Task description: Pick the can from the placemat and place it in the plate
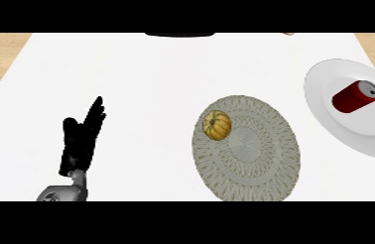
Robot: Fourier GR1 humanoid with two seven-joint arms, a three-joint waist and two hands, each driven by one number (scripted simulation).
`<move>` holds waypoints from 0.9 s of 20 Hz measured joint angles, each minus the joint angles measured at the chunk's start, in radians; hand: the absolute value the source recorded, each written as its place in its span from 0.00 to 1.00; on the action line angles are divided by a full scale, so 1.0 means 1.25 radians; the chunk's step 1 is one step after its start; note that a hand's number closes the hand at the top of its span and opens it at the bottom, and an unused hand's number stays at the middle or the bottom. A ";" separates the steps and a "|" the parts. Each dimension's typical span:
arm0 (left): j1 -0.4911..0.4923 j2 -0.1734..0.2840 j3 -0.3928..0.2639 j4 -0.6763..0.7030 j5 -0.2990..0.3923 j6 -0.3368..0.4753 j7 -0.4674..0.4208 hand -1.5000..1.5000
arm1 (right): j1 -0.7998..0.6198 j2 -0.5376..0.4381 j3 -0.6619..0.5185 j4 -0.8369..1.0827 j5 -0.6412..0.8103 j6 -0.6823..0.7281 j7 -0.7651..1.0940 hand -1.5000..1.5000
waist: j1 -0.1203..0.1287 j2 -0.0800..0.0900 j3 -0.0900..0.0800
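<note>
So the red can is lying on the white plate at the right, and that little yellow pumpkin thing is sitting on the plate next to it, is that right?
Not quite. The red can does lie on its side on the white plate at the right, but the yellow pumpkin-like thing is not on the plate. The head view shows it on the round woven placemat, near its upper left edge.

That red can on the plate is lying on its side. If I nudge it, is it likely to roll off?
Probably rolls easily: the red can lies on its side. The white plate looks shallow, so its rim may not stop it. It likely feels stiff.
</note>
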 measured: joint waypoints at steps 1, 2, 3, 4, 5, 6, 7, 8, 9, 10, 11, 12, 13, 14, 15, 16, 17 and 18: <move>0.005 -0.002 0.000 0.004 0.001 -0.002 -0.008 0.50 | -0.002 -0.004 0.004 0.001 0.000 -0.001 0.004 0.00 | 0.000 0.000 0.000; 0.002 0.000 0.004 0.007 0.002 -0.004 -0.010 0.50 | -0.004 -0.002 0.008 0.005 0.001 -0.009 0.003 0.00 | 0.000 0.000 0.000; 0.001 -0.002 0.003 0.016 0.000 -0.003 -0.017 0.50 | -0.008 -0.001 0.011 0.009 0.002 -0.018 0.006 0.00 | 0.001 0.000 0.000; 0.001 0.002 0.007 0.010 0.004 -0.007 -0.010 0.50 | 0.001 0.005 0.013 0.012 0.003 -0.030 -0.007 0.00 | 0.001 0.000 0.000; 0.008 0.001 0.006 0.012 0.005 -0.010 -0.018 0.50 | 0.004 0.005 0.016 0.016 0.006 -0.038 -0.011 0.00 | 0.002 0.001 0.000; 0.014 0.005 0.006 0.005 0.004 -0.013 -0.018 0.50 | 0.001 0.000 0.017 0.021 0.007 -0.048 -0.007 0.00 | 0.004 0.001 0.001; 0.004 0.005 0.010 0.013 0.007 -0.014 -0.018 0.50 | -0.002 -0.002 0.020 0.025 0.011 -0.055 -0.005 0.00 | 0.005 0.002 0.001; 0.003 0.004 0.014 0.021 0.008 -0.013 -0.025 0.50 | 0.002 0.002 0.022 0.028 0.012 -0.065 -0.008 0.00 | 0.004 0.002 0.000; 0.003 0.001 0.008 0.011 0.003 -0.009 -0.014 0.50 | 0.004 -0.001 0.023 0.032 0.011 -0.071 -0.009 0.00 | 0.004 0.002 0.001; 0.003 -0.006 0.000 0.002 -0.004 -0.002 -0.004 0.50 | 0.000 -0.002 0.024 0.035 0.012 -0.075 -0.005 0.00 | 0.005 0.002 0.001; 0.011 -0.008 -0.003 -0.002 -0.006 -0.003 -0.008 0.50 | 0.005 -0.005 0.026 0.037 0.012 -0.076 -0.011 0.00 | 0.005 0.002 0.001; 0.006 -0.011 -0.004 0.008 -0.009 0.001 -0.012 0.50 | -0.001 -0.003 0.029 0.038 0.013 -0.082 -0.005 0.00 | 0.004 0.002 0.001; 0.016 -0.014 -0.010 -0.004 -0.011 0.001 -0.009 0.50 | 0.000 -0.006 0.029 0.041 0.012 -0.087 -0.003 0.00 | 0.005 0.002 0.001; 0.019 -0.020 -0.014 -0.002 -0.016 0.005 -0.015 0.50 | 0.005 -0.005 0.031 0.044 0.013 -0.095 -0.007 0.00 | 0.005 0.002 0.001; 0.022 -0.016 -0.014 -0.009 -0.016 0.002 -0.012 0.50 | 0.014 -0.003 0.031 0.045 0.012 -0.104 -0.010 0.00 | 0.004 0.001 0.000; 0.013 -0.016 -0.011 -0.003 -0.016 0.004 -0.010 0.50 | 0.021 -0.003 0.032 0.048 0.013 -0.110 -0.015 0.00 | 0.004 0.002 0.001; 0.014 -0.013 -0.008 -0.010 -0.013 0.000 -0.005 0.50 | 0.024 -0.005 0.033 0.049 0.012 -0.116 -0.018 0.00 | 0.004 0.002 0.001; 0.001 -0.012 -0.005 -0.004 -0.012 -0.001 0.002 0.50 | 0.026 -0.009 0.034 0.052 0.013 -0.116 -0.018 0.00 | 0.004 0.002 0.001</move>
